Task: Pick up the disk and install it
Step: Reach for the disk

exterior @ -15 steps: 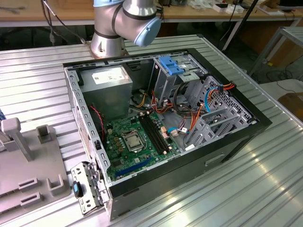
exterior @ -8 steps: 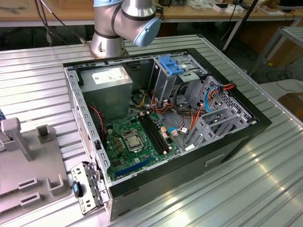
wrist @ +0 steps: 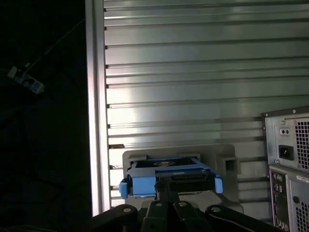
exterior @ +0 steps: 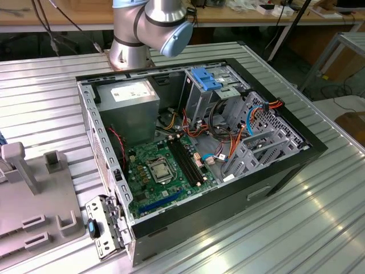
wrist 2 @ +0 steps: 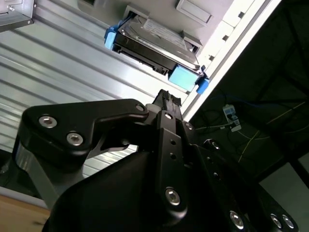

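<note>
The robot's claw [wrist 2: 166, 99] hung close over the near end of the disk [wrist 2: 159, 41], with nothing visibly in its hold; it was closed. The disk, a dark slab in blue rails, stood on edge in a grey cradle [wrist: 227, 162] at the edge of the ribbed metal desk [wrist: 193, 72], well apart from the computer case [exterior: 199, 142]. The cradle probably kept the disk square and lifted off the desk so it could be taken by its sides. The case lay on its side with the panel off, apparently so that the drive cage, topped by a light-blue bracket [exterior: 205, 77], faced upward for the arm. A white label [exterior: 128, 91] on the big grey box inside carried print too small to read, and the pale sticker on the disk's broad face was likewise illegible.
</note>
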Robot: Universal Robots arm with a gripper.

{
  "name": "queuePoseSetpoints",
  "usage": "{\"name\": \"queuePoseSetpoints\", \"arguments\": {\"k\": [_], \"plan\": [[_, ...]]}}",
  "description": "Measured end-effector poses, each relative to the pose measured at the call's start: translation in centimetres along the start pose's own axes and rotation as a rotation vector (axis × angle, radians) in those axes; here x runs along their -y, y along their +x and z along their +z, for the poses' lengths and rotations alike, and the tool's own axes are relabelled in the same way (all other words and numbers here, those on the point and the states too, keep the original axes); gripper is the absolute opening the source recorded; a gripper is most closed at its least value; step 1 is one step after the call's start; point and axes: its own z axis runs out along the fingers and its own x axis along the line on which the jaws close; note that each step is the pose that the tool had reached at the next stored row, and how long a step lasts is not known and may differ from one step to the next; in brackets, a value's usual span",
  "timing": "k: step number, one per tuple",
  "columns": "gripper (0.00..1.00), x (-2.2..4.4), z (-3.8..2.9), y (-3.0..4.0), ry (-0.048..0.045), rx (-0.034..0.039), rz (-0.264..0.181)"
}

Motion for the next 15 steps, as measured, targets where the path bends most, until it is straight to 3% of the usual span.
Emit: {"name": "queuePoseSetpoints", "arguments": {"k": [5,15], "plan": [[0.11,0.20,-0.05,1.96,-0.0007,0.0001,-0.001],[0.11,0.22,-0.06,2.20,-0.0006,-0.0001,-0.001]]}}
